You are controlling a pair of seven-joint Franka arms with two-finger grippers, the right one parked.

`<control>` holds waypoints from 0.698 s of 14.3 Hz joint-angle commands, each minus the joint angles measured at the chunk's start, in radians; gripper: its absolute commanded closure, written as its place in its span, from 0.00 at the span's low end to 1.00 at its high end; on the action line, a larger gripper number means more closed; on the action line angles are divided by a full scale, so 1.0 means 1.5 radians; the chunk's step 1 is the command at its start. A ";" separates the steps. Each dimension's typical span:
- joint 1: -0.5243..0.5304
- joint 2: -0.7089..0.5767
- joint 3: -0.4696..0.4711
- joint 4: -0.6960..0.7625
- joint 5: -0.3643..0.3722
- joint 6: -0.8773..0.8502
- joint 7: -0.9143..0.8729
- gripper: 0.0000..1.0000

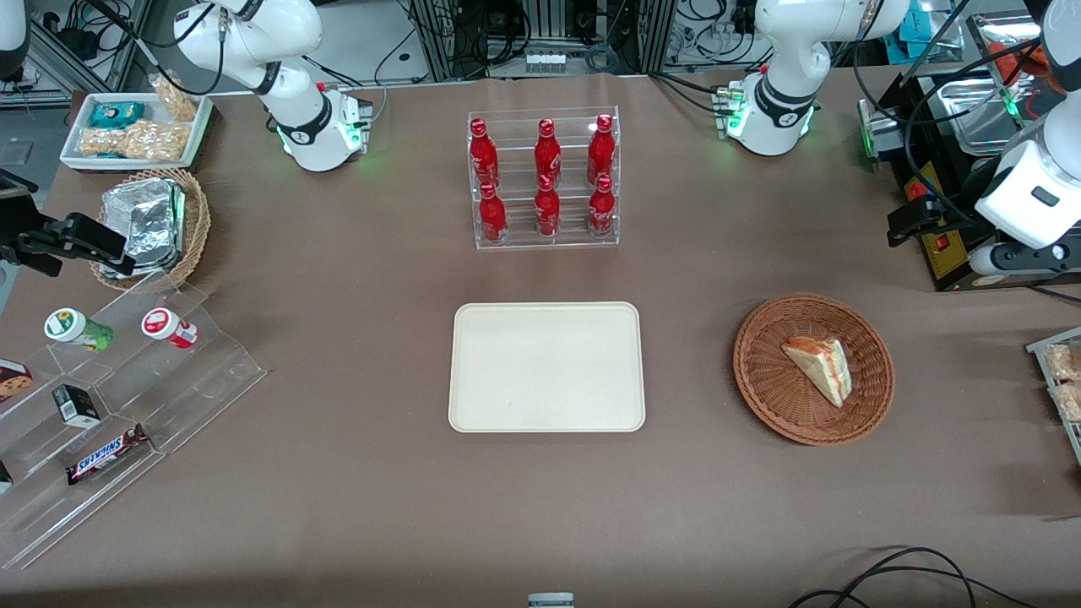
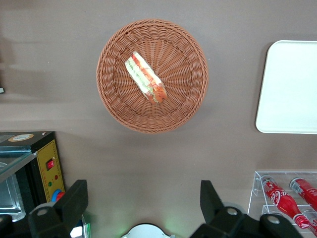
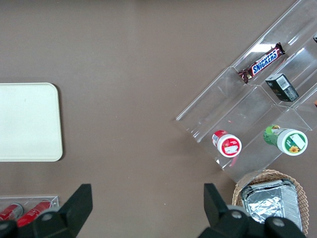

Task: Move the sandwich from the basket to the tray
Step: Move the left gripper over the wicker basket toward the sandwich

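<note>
The sandwich (image 1: 819, 367) is a pale triangular wedge with red-orange and green filling and lies in the round reddish-brown wicker basket (image 1: 760, 371). Both show in the left wrist view, sandwich (image 2: 144, 78) and basket (image 2: 114, 99). The cream-beige tray (image 1: 546, 367) lies flat beside the basket toward the parked arm's end; its edge shows in the left wrist view (image 2: 290, 87). My left gripper (image 1: 910, 221) hangs high above the table, farther from the front camera than the basket. It is open wide and empty (image 2: 143, 201), well apart from the sandwich.
A clear rack of red bottles (image 1: 545, 181) stands farther from the front camera than the tray. A black box with a yellow panel (image 1: 937, 219) sits under the gripper. A tan basket of foil packs (image 1: 152, 224), a white snack tray (image 1: 135, 127) and a clear stepped stand (image 1: 118, 397) are at the parked arm's end.
</note>
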 commanded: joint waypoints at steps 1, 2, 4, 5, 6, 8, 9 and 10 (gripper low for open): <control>-0.007 -0.004 0.006 0.015 -0.002 -0.006 -0.005 0.00; -0.005 -0.005 0.006 0.014 -0.006 -0.007 -0.005 0.00; -0.003 -0.005 0.006 0.014 -0.007 -0.008 -0.004 0.00; -0.003 -0.005 0.006 0.012 -0.004 -0.008 -0.003 0.00; -0.003 -0.003 0.006 0.010 -0.002 -0.008 -0.003 0.00; -0.006 0.008 0.005 0.009 0.002 -0.011 -0.001 0.00; -0.006 0.016 0.006 0.006 0.004 -0.012 -0.001 0.00; -0.005 0.026 0.006 -0.002 0.004 -0.010 -0.002 0.00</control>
